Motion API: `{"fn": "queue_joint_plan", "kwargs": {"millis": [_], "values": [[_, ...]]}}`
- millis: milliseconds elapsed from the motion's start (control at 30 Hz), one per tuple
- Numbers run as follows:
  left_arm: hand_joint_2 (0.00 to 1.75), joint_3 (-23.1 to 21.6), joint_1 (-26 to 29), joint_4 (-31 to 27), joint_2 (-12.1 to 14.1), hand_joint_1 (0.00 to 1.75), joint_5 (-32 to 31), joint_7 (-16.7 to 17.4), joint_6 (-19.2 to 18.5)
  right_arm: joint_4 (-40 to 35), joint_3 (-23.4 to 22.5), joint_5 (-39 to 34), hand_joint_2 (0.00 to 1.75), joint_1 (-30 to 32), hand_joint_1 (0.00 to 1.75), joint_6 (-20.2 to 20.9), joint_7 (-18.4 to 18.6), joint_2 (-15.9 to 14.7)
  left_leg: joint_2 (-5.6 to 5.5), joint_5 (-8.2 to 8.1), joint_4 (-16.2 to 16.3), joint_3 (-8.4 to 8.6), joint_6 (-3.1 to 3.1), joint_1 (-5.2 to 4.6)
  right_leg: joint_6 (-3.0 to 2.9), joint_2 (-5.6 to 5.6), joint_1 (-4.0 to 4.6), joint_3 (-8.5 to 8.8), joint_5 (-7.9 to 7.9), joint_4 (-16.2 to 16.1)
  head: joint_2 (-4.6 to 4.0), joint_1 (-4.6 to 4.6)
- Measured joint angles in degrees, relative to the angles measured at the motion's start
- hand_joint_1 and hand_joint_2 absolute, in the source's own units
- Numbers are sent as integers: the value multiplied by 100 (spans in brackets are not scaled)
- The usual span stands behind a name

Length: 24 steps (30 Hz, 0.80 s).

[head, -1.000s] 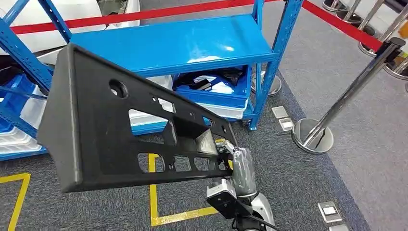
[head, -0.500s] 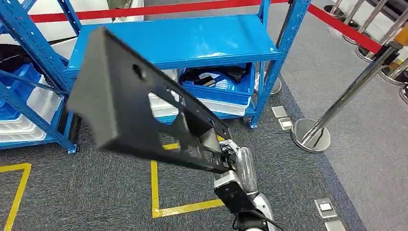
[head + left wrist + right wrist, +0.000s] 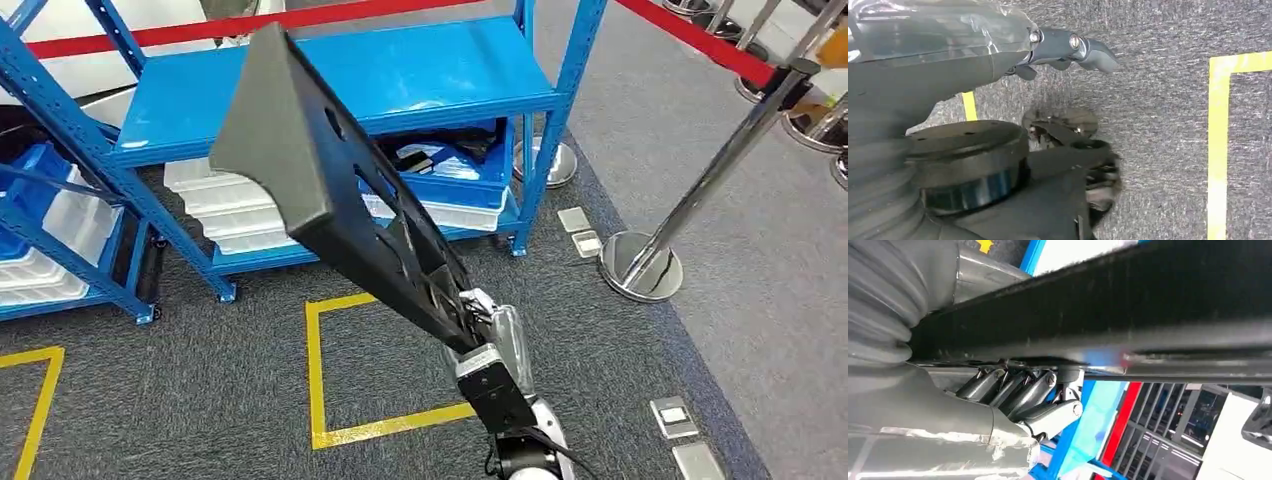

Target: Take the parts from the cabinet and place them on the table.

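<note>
Item in carriage: the right hand (image 3: 478, 318) is gripping one end of a long black panel (image 3: 330, 200), the fingers (image 3: 1018, 387) curling closed against the panel's underside in the right wrist view, with the flat of the part lying across them. From the fingers the panel is running up and away, its far end hanging high in the air in front of the blue rack (image 3: 330, 85), touching nothing. Handling estimate: the part is looking like rigid moulded plastic, stiff and holding its line with no visible sag, probably moderate in weight but long, so a one-end hold is loading the wrist with leverage and the free end is likely swinging wide on any turn. Several cut-outs are showing along its length; their edges and the raised rim are offering surer purchase than the smooth matte face, and a hold nearer the middle would be balancing it better. The left hand (image 3: 1068, 47) is hanging by the robot's side over the grey carpet (image 3: 1158, 125), holding nothing; it is fully open. Beyond the fingers: yellow floor tape (image 3: 315, 370), then the rack with bins (image 3: 455, 190) on its lower shelf, and a chrome stanchion (image 3: 690, 210) off to the right. The tabletop is not being shown.
</note>
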Motion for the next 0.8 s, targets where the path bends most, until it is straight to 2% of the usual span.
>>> {"fn": "queue_joint_plan", "kwargs": {"millis": [33,67,100,133,167,200,233,300,333,367,400,433,467,500,533,567,600,633,667,700,733,800], "values": [[175,0,2,0,0,0,0,6,-2,0,0,0,175,2,175,0,-2,-2,0,14,137,-57,1,0,1,28,1,-12,6,8,0,-2],[175,0,2,0,0,0,-2,9,-4,0,0,2,175,3,175,0,-2,-7,-2,158,-7,24,14,0,3,80,1,-13,7,17,0,-2],[175,0,-1,0,0,0,-2,9,-4,0,0,13,175,2,175,0,0,-9,-11,400,-391,228,36,2,6,126,0,-9,8,27,0,0],[175,0,-3,0,0,0,-2,9,-4,0,0,26,175,1,175,0,0,-11,-74,680,-935,489,62,6,10,181,0,-7,8,42,0,-2],[175,0,-4,0,0,0,-4,9,-4,0,0,37,175,-3,175,0,2,-11,-252,875,-1418,706,90,14,19,226,-3,-11,5,54,0,-2],[175,0,-3,2,4,0,-2,15,-7,0,0,44,175,-12,175,0,4,-11,-432,800,-1546,752,113,19,62,254,29,-44,13,82,0,7],[175,0,-6,4,4,0,-4,15,-7,0,0,53,175,-13,175,-2,7,-11,-392,797,-1641,755,123,15,88,320,12,-90,32,94,0,0],[175,0,-5,7,7,0,-2,24,-7,0,0,55,175,6,175,-4,9,-15,-308,810,-1618,735,149,-14,178,413,-17,-123,90,51,0,-7],[175,0,-8,7,4,0,-2,24,-13,0,0,55,175,11,175,-4,9,-17,-257,844,-1668,740,199,18,215,459,1,-134,108,49,0,4],[175,0,-18,7,0,0,-2,24,-28,0,0,57,175,17,175,-7,9,-24,-159,881,-1715,753,242,53,217,372,-21,-146,37,106,0,-2],[175,0,-18,7,0,0,0,24,-31,0,0,59,175,4,175,-7,9,-26,-128,896,-1732,752,273,46,238,152,7,-221,-108,275,0,48],[175,0,-9,7,0,0,4,26,-33,0,0,57,175,-12,175,-7,11,-26,-47,901,-1732,735,296,39,267,34,4,-410,-359,675,0,94],[175,0,5,9,0,0,11,26,-37,0,0,55,175,-11,175,-7,15,-28,20,901,-1726,719,297,28,285,-13,-6,-625,-589,1155,0,103],[175,0,14,9,0,0,15,26,-39,0,0,55,175,-8,175,-7,26,-28,89,901,-1721,704,297,20,301,-28,-12,-806,-745,1569,0,101],[175,0,20,11,0,0,20,26,-39,0,0,52,175,-6,175,-7,42,-28,154,901,-1714,693,297,17,313,-33,-16,-895,-774,1791,0,103],[175,0,22,13,0,0,22,24,-39,0,0,55,175,-6,175,-7,59,-35,223,901,-1708,692,296,16,318,-45,-17,-837,-664,1718,0,109],[175,0,20,15,0,0,22,24,-39,0,0,61,175,-7,175,-7,66,-39,283,897,-1702,696,292,17,308,-75,-17,-627,-440,1351,0,109],[175,0,16,13,0,0,20,24,-39,0,0,74,175,-8,175,-7,70,-42,333,889,-1694,703,282,19,300,-142,-17,-352,-193,839,0,116],[175,0,15,15,-2,0,20,24,-39,0,0,92,175,-11,175,-7,72,-42,377,876,-1684,715,261,17,287,-297,-15,-51,34,273,0,127],[175,0,14,15,0,0,20,24,-39,0,0,111,175,-14,175,-7,74,-42,406,865,-1676,708,234,-19,267,-576,41,33,-93,77,0,138],[175,0,11,15,0,0,20,24,-39,-4,0,140,175,-11,175,-7,74,-42,432,853,-1635,693,207,-49,205,-487,48,-1,-30,40,0,138],[175,0,14,15,0,0,20,24,-39,-2,0,144,175,3,175,-7,77,-50,520,869,-1660,710,159,-56,155,-371,57,-41,-31,66,0,94]]}}
